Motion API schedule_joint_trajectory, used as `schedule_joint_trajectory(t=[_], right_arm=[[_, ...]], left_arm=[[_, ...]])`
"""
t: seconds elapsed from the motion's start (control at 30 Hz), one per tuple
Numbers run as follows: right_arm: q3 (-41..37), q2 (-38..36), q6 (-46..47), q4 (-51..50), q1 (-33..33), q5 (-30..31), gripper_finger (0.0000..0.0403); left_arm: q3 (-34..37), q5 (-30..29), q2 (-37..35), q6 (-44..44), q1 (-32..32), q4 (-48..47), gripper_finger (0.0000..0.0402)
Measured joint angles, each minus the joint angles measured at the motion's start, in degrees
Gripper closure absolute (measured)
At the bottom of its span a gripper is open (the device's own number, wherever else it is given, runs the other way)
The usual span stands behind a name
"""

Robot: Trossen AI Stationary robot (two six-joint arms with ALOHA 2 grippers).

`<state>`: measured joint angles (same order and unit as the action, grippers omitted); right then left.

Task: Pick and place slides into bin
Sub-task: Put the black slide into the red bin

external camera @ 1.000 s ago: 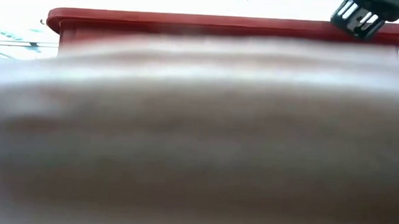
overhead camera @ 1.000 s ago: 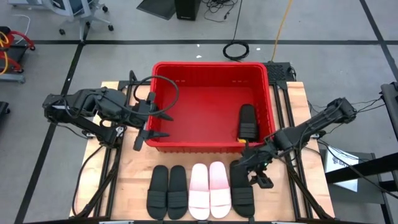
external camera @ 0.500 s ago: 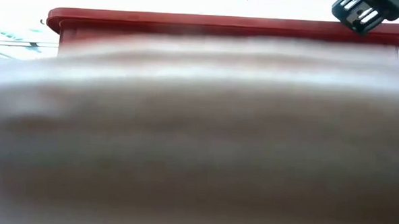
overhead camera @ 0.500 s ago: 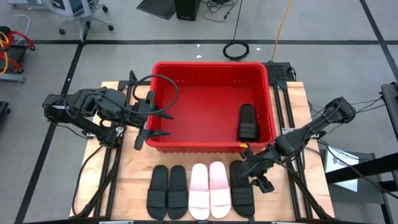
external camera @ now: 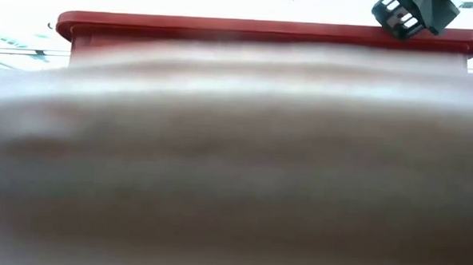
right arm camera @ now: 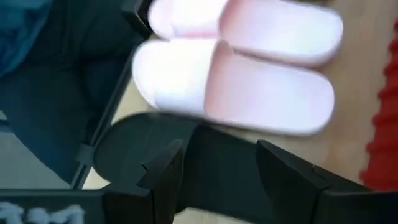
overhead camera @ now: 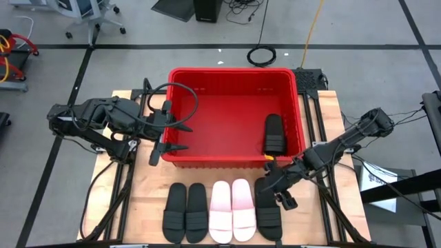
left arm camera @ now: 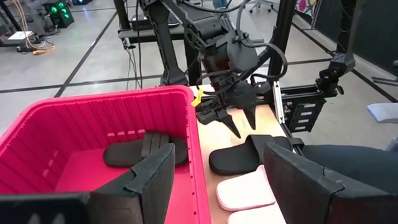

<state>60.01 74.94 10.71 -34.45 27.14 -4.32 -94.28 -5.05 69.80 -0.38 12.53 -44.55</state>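
The red bin stands at the middle of the table, with one black slide lying flat inside it at the right. Five slides lie in a row in front of the bin: two black, two pale pink, and one black at the right end. My right gripper is open and points down just above that right-hand black slide, clear of it in the left wrist view. My left gripper is open and empty at the bin's left wall.
The bin's near wall stands right behind the row of slides. In the low view a blurred pale mass fills most of the picture, with only the bin's rim and my right gripper showing above it. Bare wood lies left of the slides.
My right gripper has gone a little toward the bin, over the right-hand black slide, staying open. The slides and my left arm have kept still.
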Motion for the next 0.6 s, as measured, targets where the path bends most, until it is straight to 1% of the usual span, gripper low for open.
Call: schedule_joint_trajectory(t=[0.1, 0.27, 0.37, 0.47, 0.6], right_arm=[[0.0, 0.0, -0.5, 3.5, -0.1, -3.2, 0.0211], [0.0, 0.0, 1.9, 7.0, -0.1, -9.6, 0.0211], [0.0, 0.0, 4.1, 9.0, 0.1, -12.5, 0.0211], [0.0, 0.0, 4.5, 10.5, 1.7, -12.9, 0.0211], [0.0, 0.3, 4.6, 10.8, 4.3, -9.5, 0.0211]], left_arm=[[0.0, 0.0, 0.0, 0.1, 0.0, -0.2, 0.016], [0.0, 0.0, 0.0, 0.1, 0.0, -0.2, 0.016], [0.0, 0.0, 0.0, 0.1, 0.0, -0.2, 0.016], [0.0, 0.0, 0.0, 0.0, 0.0, -0.2, 0.016], [0.0, -0.1, 0.0, -0.1, 0.0, -0.2, 0.016]])
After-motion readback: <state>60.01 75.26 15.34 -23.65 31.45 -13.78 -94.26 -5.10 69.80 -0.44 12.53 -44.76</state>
